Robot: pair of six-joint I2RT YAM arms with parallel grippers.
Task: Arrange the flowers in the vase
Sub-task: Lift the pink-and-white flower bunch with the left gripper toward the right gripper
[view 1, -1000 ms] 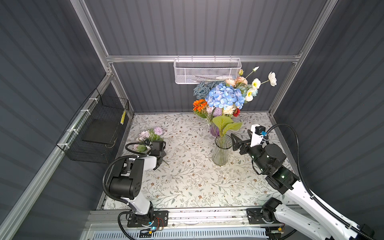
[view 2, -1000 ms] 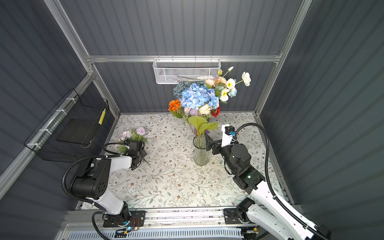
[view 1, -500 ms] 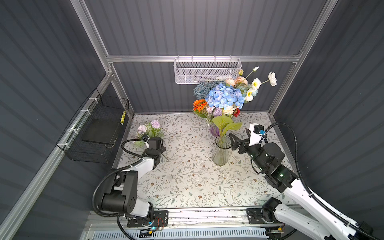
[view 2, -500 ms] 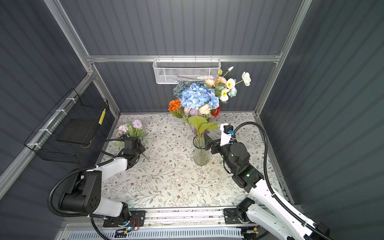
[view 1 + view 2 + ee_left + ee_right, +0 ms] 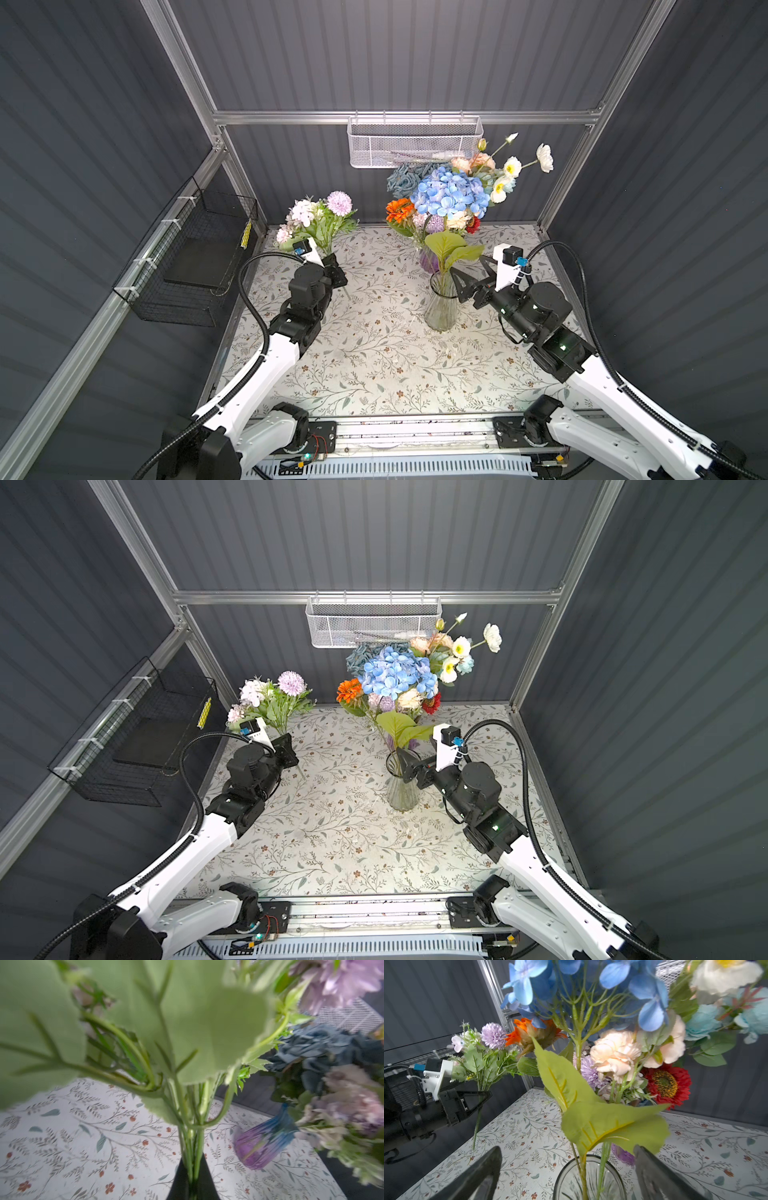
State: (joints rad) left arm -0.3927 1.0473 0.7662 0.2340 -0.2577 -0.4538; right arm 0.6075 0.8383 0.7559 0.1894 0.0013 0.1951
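The left gripper (image 5: 333, 266) is closed tight on the thin green stems of a small bunch (image 5: 320, 218) of lilac and pale pink flowers. It holds the bunch upright above the far left part of the table (image 5: 374, 365), well apart from the glass vase (image 5: 441, 309), and the stem ends hang free under the jaws. The right gripper (image 5: 468, 277) stands wide open just beside the vase rim and grasps nothing. In this vase stands a blue hydrangea (image 5: 451, 193) with two broad leaves. The other blooms seem to rise from a purple vase (image 5: 264, 1147) behind it, but the stems cross and I cannot tell for each one. The bunch should be light but top-heavy, with soft cloth petals and matte leaves. Its smooth plastic stems look springy and may twist between the pads, so a low grip where the stems join is best. The ribbed clear glass is slippery and may tip if stems push its rim.
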